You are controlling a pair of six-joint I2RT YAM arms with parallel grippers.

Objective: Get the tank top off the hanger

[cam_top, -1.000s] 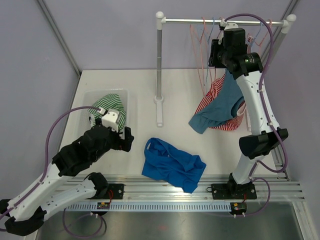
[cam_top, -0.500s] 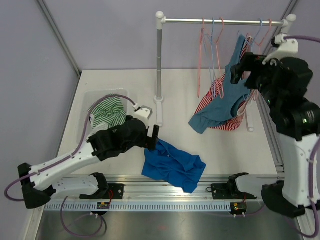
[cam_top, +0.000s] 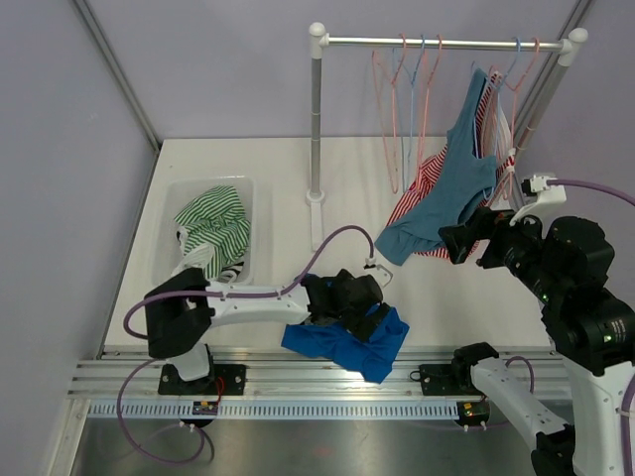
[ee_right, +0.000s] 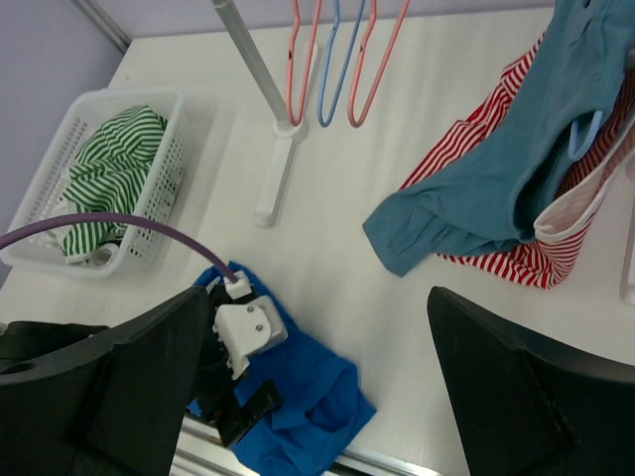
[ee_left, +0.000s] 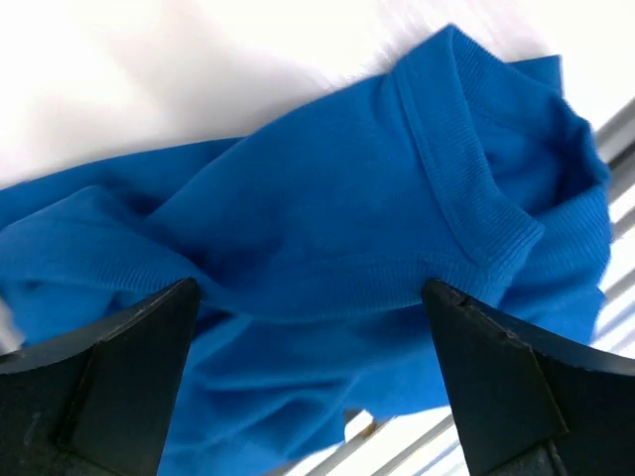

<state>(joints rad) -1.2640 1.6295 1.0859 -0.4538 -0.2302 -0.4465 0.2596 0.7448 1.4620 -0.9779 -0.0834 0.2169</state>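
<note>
Tank top (ee_right: 516,169), teal (seemingly half off hanger (ee_right: 584,134))

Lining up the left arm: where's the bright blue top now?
Top view: the bright blue top lies crumpled on the table by the near rail, centre, under the open left fingers, white basket to its left.

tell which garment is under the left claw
The bright blue knit top on the table; the green-striped shirt lies in the white basket, the teal top and red-striped top hang.

The shirt (ee_left: 327,248) runs past my left wrist view's edges, and the tank top (ee_right: 516,169) hides most of its hanger (ee_right: 583,136) from me.
</note>
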